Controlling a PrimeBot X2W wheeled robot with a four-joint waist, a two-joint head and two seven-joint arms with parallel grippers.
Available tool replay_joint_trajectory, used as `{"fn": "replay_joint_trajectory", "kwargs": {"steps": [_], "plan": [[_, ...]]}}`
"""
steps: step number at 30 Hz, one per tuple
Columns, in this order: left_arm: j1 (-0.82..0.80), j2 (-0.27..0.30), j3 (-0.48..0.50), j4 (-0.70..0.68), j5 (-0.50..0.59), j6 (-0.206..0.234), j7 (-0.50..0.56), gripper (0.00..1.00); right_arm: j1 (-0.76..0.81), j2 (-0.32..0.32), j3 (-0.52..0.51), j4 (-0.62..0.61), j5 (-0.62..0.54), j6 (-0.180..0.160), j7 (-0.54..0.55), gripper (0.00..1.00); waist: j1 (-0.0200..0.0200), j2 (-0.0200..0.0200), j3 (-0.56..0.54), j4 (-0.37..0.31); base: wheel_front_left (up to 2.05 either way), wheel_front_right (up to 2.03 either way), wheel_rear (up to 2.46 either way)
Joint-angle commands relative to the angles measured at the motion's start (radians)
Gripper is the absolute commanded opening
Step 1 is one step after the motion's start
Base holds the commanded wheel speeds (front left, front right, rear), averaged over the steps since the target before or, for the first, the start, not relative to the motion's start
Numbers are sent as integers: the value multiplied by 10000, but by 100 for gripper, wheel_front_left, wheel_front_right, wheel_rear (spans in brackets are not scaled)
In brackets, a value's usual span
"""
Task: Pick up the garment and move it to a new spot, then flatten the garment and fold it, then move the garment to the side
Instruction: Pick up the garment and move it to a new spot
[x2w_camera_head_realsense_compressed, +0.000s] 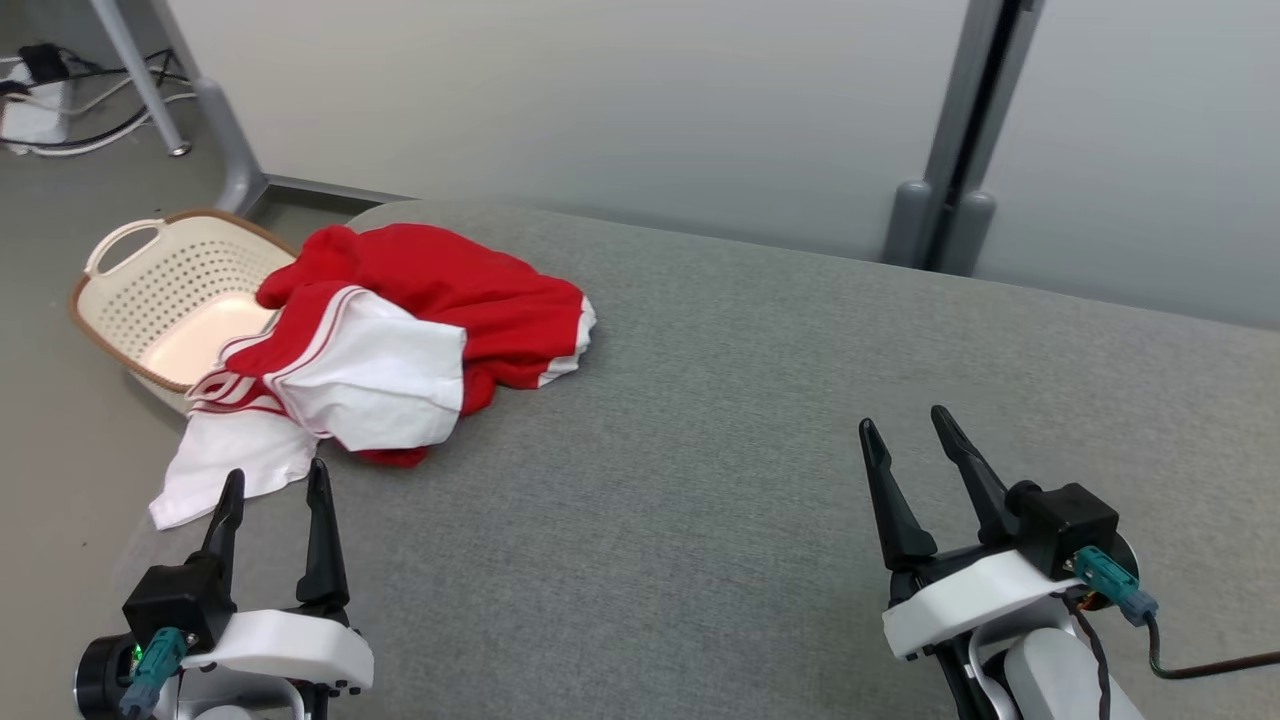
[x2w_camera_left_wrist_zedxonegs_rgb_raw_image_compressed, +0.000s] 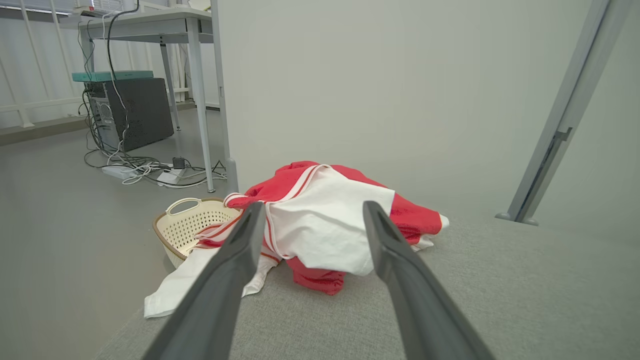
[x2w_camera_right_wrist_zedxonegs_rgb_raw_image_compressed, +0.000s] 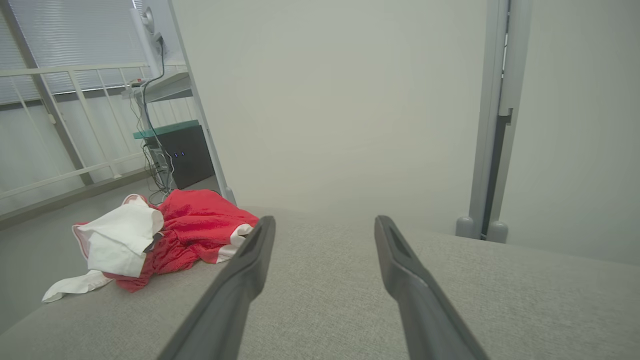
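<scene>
The left gripper (x2w_camera_head_realsense_compressed: 277, 472) and right gripper (x2w_camera_head_realsense_compressed: 902, 420) hover over the table's (x2w_camera_head_realsense_compressed: 750, 400) near side, jaws spread, empty. The garment (x2w_camera_head_realsense_compressed: 420, 310) lies crumpled on the table's far-left corner, a flap overhanging; a shallow pinch could drag it off toward the basket (x2w_camera_head_realsense_compressed: 160, 290).

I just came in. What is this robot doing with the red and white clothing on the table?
The robot is at the start of a folding job. A crumpled red and white garment lies at the left edge of the grey table, next to a cream laundry basket on the floor. The left gripper is just short of the garment, and the right gripper is far from it. Both have their fingers apart and hold nothing. The garment is not picked up yet.
</scene>
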Motion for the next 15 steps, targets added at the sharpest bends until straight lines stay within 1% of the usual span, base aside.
{"fn": "replay_joint_trajectory", "kwargs": {"steps": [1,5,8,14,15], "plan": [[56,40,38,-24,10,30,-3,100,67,-50,27,-35,71,0,-12,100,0,0,0,561,0,0,0],[122,36,73,-50,-38,39,-3,100,97,-50,131,-52,110,0,-12,100,0,0,-23,987,0,0,0],[144,40,104,-4,-115,-16,-3,100,138,-48,167,-70,106,0,-12,100,0,0,-44,1176,0,0,0],[108,26,126,69,-285,73,41,100,142,-36,240,-78,119,0,-12,100,0,0,-60,1237,0,0,0],[67,25,128,32,-400,7,127,100,134,-36,254,-85,126,0,-12,100,0,0,-58,1213,0,0,0]]}}
